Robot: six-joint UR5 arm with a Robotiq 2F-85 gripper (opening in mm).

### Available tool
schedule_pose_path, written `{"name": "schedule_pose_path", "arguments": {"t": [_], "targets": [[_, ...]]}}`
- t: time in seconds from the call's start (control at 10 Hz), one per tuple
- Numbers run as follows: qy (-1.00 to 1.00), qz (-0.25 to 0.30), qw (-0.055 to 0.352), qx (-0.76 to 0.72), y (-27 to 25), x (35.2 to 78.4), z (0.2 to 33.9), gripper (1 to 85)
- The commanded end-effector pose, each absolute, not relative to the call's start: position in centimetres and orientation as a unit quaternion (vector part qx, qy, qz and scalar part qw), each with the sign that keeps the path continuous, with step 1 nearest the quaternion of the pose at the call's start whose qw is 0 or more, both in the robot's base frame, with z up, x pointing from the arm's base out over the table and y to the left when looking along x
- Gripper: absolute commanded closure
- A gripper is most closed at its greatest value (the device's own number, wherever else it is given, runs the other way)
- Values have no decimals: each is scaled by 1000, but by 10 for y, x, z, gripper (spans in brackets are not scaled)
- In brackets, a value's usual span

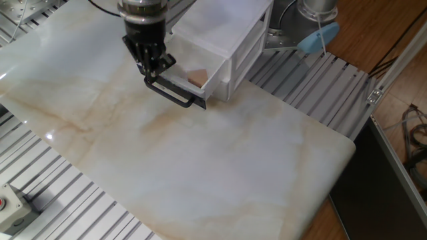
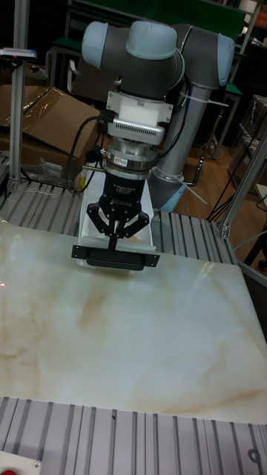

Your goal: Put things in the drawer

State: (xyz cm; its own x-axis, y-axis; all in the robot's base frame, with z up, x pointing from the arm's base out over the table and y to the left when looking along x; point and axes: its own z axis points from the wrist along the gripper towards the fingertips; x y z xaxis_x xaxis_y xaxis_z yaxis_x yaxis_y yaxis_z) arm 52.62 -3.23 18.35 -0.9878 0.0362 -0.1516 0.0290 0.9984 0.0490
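The white drawer (image 1: 212,77) stands pulled out from the small white cabinet (image 1: 230,30), and its long black bar handle (image 1: 175,93) faces the table's middle. A light-tan wooden cube (image 1: 198,78) lies inside the drawer at its right side. My gripper (image 1: 153,71) hangs at the drawer's front left corner, just over the left end of the handle, fingers together and holding nothing. In the tall fixed view the gripper (image 2: 113,244) points straight down right behind the handle (image 2: 116,259), and the cube shows just right of the fingers.
A light-blue round disc (image 1: 314,39) hangs by the arm's base behind the cabinet. Ribbed metal slats (image 1: 313,87) border the marble tabletop (image 1: 200,160). A box with a red button (image 1: 9,203) sits at the front left. Cardboard boxes (image 2: 46,119) stand beyond the table.
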Motion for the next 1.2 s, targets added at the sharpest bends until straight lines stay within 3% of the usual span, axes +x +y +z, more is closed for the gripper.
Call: {"name": "schedule_pose_path", "arguments": {"t": [0.0, 1.1], "targets": [[996, 28, 82, 18, -28, 534, 171, 847], [997, 24, 65, 27, -22, 503, 156, 847]]}}
